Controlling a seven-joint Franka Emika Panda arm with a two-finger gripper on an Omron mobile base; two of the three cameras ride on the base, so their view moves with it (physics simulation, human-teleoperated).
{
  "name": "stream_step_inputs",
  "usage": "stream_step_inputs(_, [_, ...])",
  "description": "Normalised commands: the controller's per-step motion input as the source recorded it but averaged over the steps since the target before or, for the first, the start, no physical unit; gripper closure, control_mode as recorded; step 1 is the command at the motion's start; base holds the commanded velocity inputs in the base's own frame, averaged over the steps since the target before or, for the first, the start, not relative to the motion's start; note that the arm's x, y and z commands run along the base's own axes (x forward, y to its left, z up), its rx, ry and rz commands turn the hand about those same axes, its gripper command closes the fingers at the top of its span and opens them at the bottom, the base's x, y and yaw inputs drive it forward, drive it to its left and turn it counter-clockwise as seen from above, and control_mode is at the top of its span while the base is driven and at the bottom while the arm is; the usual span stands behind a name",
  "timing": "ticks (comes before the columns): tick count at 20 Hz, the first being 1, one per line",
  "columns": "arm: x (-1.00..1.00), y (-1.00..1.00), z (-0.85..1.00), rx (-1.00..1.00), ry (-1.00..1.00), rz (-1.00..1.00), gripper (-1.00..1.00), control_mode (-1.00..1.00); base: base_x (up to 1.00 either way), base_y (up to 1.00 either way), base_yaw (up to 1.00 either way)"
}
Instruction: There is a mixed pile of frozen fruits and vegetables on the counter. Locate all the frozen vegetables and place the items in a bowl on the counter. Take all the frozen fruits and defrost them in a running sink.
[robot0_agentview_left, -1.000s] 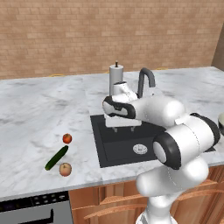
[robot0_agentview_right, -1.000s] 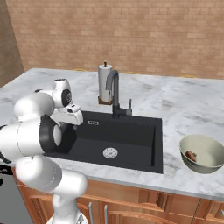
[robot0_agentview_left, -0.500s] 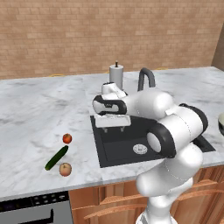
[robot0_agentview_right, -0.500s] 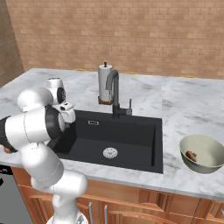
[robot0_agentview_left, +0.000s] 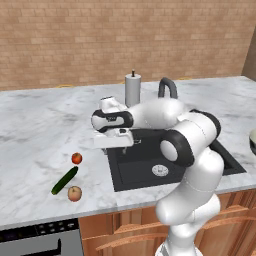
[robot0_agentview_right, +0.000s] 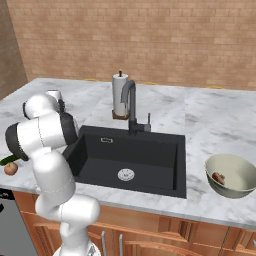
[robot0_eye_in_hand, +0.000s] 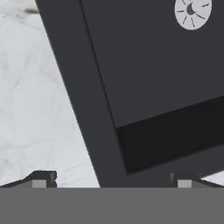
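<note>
My gripper (robot0_agentview_left: 114, 142) hangs open and empty above the left rim of the black sink (robot0_agentview_left: 165, 160). In the hand view the gripper (robot0_eye_in_hand: 111, 181) has its fingertips (robot0_eye_in_hand: 41, 179) spread wide over that rim, with the silver drain (robot0_eye_in_hand: 192, 13) at the top right. On the counter (robot0_agentview_left: 40, 130), left of the gripper, lie a red ball (robot0_agentview_left: 76, 158), a green stick (robot0_agentview_left: 64, 180) and an orange-tan ball (robot0_agentview_left: 74, 193). The orange-tan ball (robot0_agentview_right: 10, 168) is also at the left edge of the right base view. The cream bowl (robot0_agentview_right: 216, 187) right of the sink holds a brownish lump (robot0_agentview_right: 218, 178).
A dark gooseneck faucet (robot0_agentview_right: 131, 105) stands behind the basin, with a paper towel holder (robot0_agentview_left: 132, 89) beside it. A brick wall backs the counter. Wooden cabinets run below the front edge, and an appliance front (robot0_agentview_left: 35, 235) sits at the lower left.
The arm has swung left, carrying the hand from over the sink's back half to above its left rim. The jaws stayed open. The foods have not moved.
</note>
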Motion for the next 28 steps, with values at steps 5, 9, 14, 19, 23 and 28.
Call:
stream_step_inputs(5, [0.04, 0.60, -0.28, 0.00, 0.00, 0.00, -1.00, -1.00, 0.00, 0.00, 0.00])
stream_step_inputs(9, [0.07, 0.56, -0.22, 0.00, 0.00, -0.01, -1.00, -1.00, 0.00, 0.00, 0.00])
stream_step_inputs(14, [0.05, 0.51, -0.02, 0.02, 0.01, -0.01, -1.00, -1.00, 0.00, 0.00, 0.00])
stream_step_inputs(19, [0.01, 0.53, -0.01, -0.01, 0.08, 0.00, -1.00, -1.00, 0.00, 0.00, 0.00])
stream_step_inputs(23, [0.00, 0.52, -0.04, -0.02, 0.07, 0.00, -1.00, -1.00, 0.00, 0.00, 0.00])
stream_step_inputs(28, [0.00, 0.55, -0.05, -0.02, 0.07, 0.00, -1.00, -1.00, 0.00, 0.00, 0.00])
